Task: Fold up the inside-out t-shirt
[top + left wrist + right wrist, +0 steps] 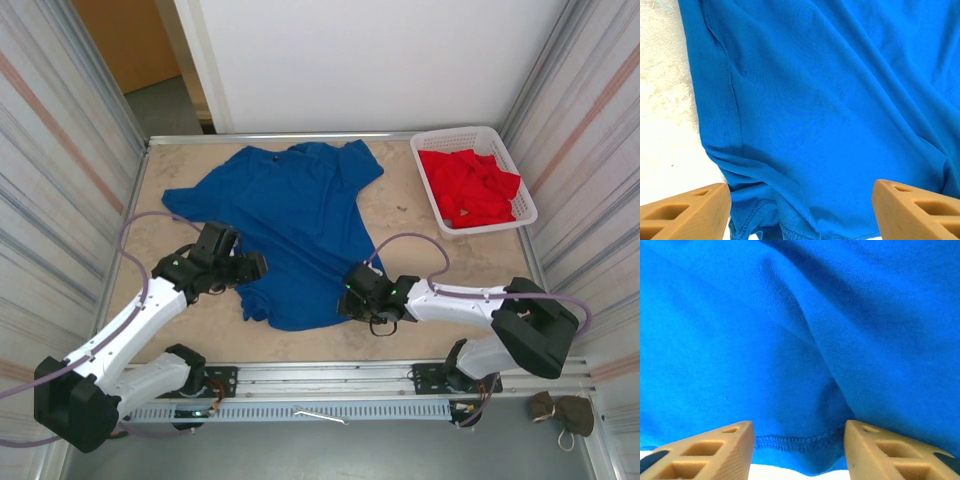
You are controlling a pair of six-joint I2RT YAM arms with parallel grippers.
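The royal-blue t-shirt (290, 215) is spread mostly flat at the middle of the table (400, 215), collar toward the far edge. Its stitched hem is turned nearest, and the near-left corner is bunched into folds

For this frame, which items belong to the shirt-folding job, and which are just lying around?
Belongs to the job: blue t-shirt; left gripper; right gripper.

Just lying about: white basket; red garment inside it; thin metal tool on the front rail.
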